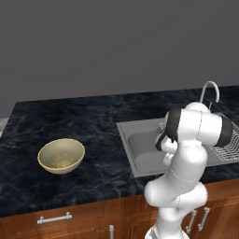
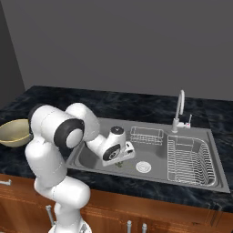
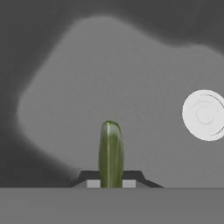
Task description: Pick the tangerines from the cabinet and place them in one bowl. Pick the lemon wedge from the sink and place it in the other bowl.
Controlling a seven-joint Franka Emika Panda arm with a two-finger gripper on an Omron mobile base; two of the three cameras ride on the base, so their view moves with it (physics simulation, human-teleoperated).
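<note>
My gripper (image 2: 119, 162) reaches down into the sink (image 2: 91, 157), just above the basin floor, and is shut on the lemon wedge (image 3: 110, 153). In the hand view the wedge stands as a narrow yellow-green sliver between the two finger tips (image 3: 93, 184). From the right base view only a tiny speck of it (image 2: 119, 164) shows under the hand. The tan-yellow bowl (image 1: 61, 155) rests on the dark counter to the left of the sink (image 1: 140, 151), and its rim (image 2: 13, 132) shows behind my arm. The tangerines and the cabinet are out of view.
A round drain (image 2: 143, 167) lies just right of the gripper and shows as a white disc (image 3: 204, 114) in the hand view. A wire dish rack (image 2: 189, 159) fills the sink's right part. The curved faucet (image 2: 180, 109) rises behind it. Lower cabinets with bar handles (image 1: 54, 218) run below the counter.
</note>
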